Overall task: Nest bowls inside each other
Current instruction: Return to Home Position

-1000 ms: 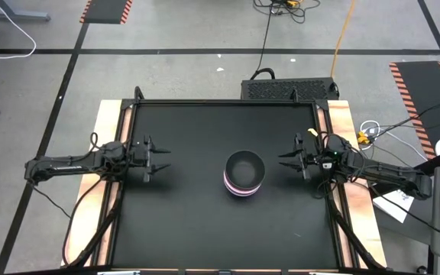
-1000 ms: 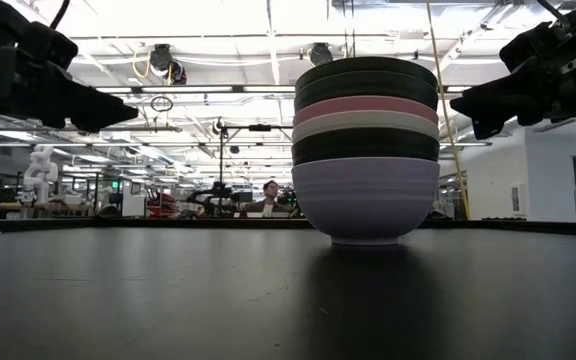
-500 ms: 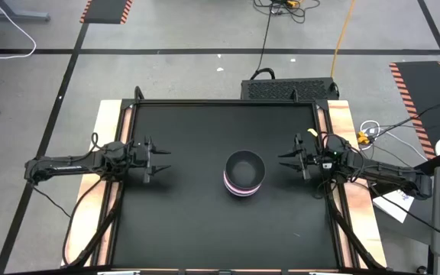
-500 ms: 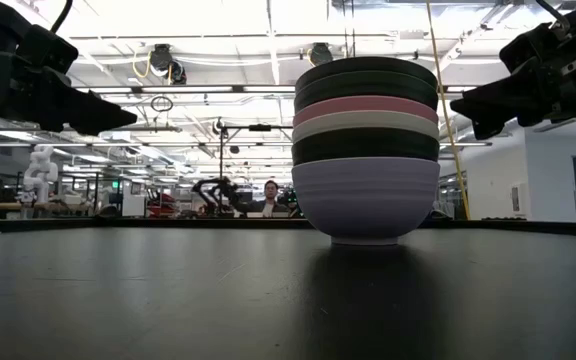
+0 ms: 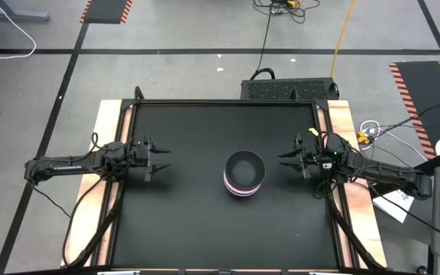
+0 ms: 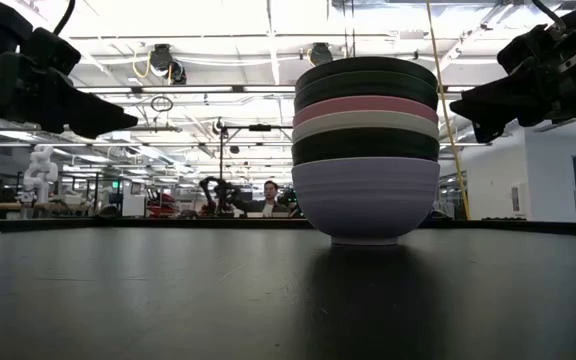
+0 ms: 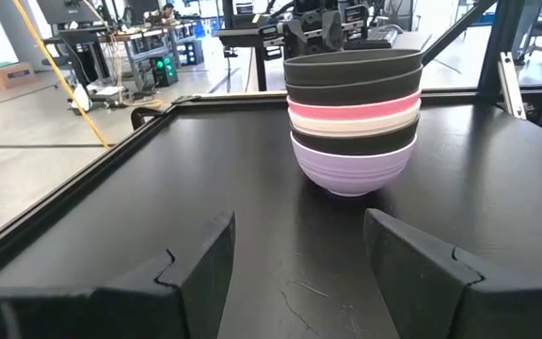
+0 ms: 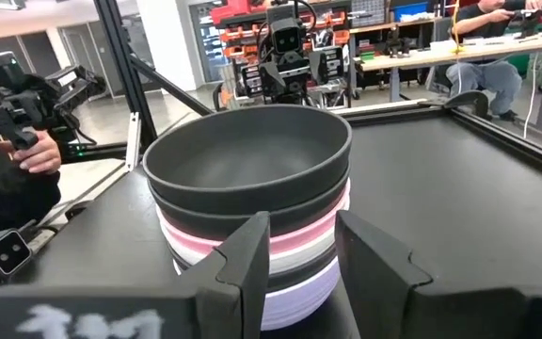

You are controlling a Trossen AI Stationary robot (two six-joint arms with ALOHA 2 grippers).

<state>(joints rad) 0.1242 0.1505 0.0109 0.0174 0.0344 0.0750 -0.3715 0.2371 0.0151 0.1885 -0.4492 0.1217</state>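
All the bowls stand nested in one stack [image 5: 244, 174] near the middle of the black table, resting on the lavender bowl's foot [image 6: 366, 238]. From the bottom up the rims read lavender, black, white, pink, black, black [image 7: 352, 118]. My left gripper [image 5: 161, 158] is open and empty, left of the stack, above the table. My right gripper [image 5: 285, 162] is open and empty, just right of the stack, also raised. The stack also shows close up in the right wrist view [image 8: 252, 202].
The black table has a raised frame [image 5: 224, 102] around it, with wooden strips at the left and right sides. A person's hands [image 8: 36, 151] with a device show in the room beyond the table. Another person sits far behind [image 6: 270, 197].
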